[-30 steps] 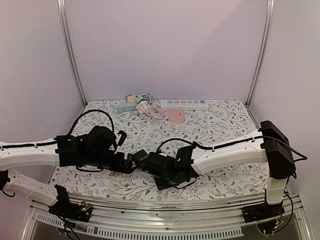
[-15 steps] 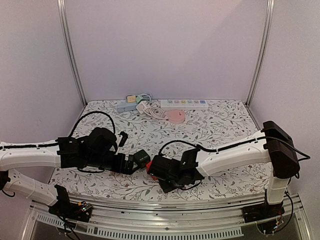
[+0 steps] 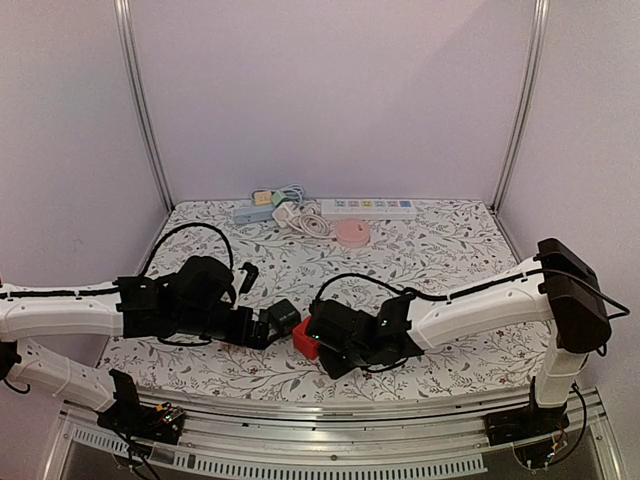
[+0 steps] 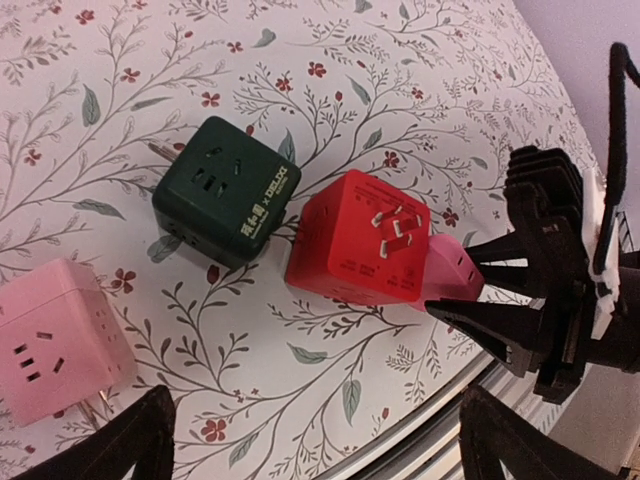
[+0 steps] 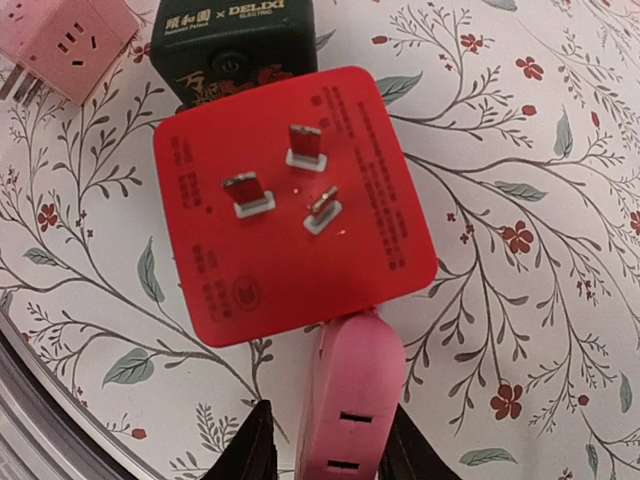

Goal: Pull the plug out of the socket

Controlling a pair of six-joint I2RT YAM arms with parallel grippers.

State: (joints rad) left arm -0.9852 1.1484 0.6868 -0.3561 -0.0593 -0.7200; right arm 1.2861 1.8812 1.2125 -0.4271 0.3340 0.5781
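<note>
The red cube socket [image 5: 290, 200] lies on the flowered table with its three prongs facing up. The pink plug [image 5: 350, 400] still sits in its side; both also show in the left wrist view, socket [image 4: 365, 240] and plug [image 4: 450, 270]. My right gripper [image 5: 328, 450] straddles the plug, one finger against it and a thin gap at the other. In the top view the socket [image 3: 303, 340] peeks out in front of the right gripper [image 3: 318, 345]. My left gripper [image 4: 320, 440] hangs wide open over bare table, left of the socket [image 3: 262, 328].
A dark green cube socket [image 4: 225, 190] touches the red one, and a pink cube socket [image 4: 55, 335] lies further left. At the back are a white power strip [image 3: 366, 208], a pink round object [image 3: 351, 233] and coiled cables [image 3: 285, 212]. The table's front rail [image 4: 440, 445] is close.
My right arm has drawn back slightly to the right, and more of the red socket now shows in the top view. The left arm has barely moved.
</note>
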